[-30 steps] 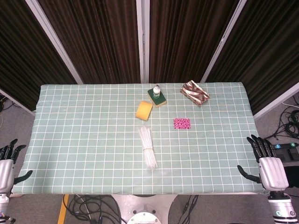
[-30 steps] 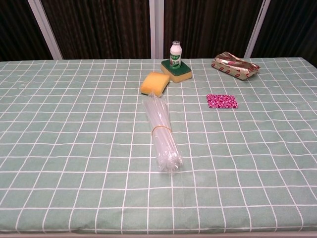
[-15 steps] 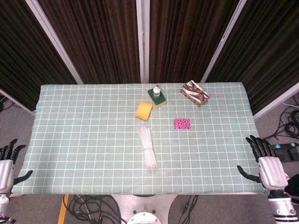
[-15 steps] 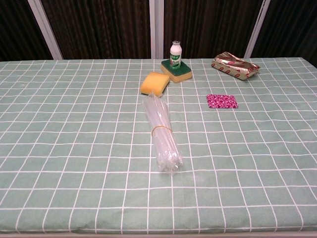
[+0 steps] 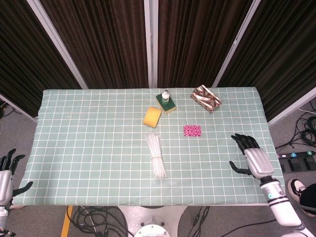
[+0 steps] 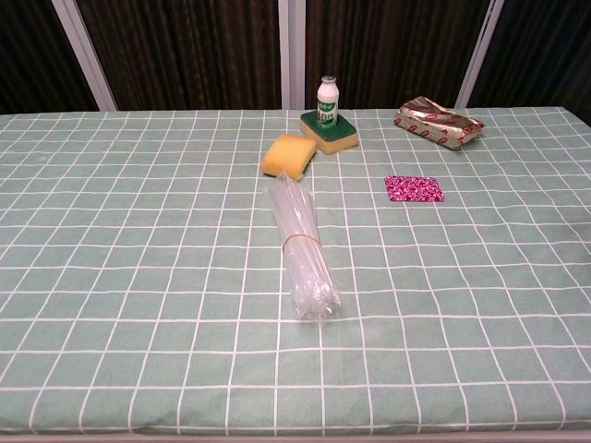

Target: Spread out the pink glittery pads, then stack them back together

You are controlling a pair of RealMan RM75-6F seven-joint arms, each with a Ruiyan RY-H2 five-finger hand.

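Observation:
The pink glittery pads [image 5: 192, 130] lie as one flat stack on the green checked tablecloth, right of centre; the chest view shows the stack [image 6: 413, 188] too. My right hand [image 5: 252, 156] hovers over the table's right front part, fingers apart and empty, well to the right of the pads and nearer the front edge. My left hand [image 5: 6, 174] hangs off the table's left front corner, fingers spread, holding nothing. Neither hand appears in the chest view.
A bundle of clear tubes [image 5: 156, 155] lies at mid-table. Behind it are a yellow sponge [image 5: 152, 116], a green-yellow sponge [image 5: 167, 103] with a small white bottle [image 5: 166, 94] on it, and a shiny wrapped packet [image 5: 206, 98] at the back right.
My right hand has moved from beside the table's right front corner leftward and forward over the tabletop, toward the pads. The left hand has barely moved. Nothing on the table has moved.

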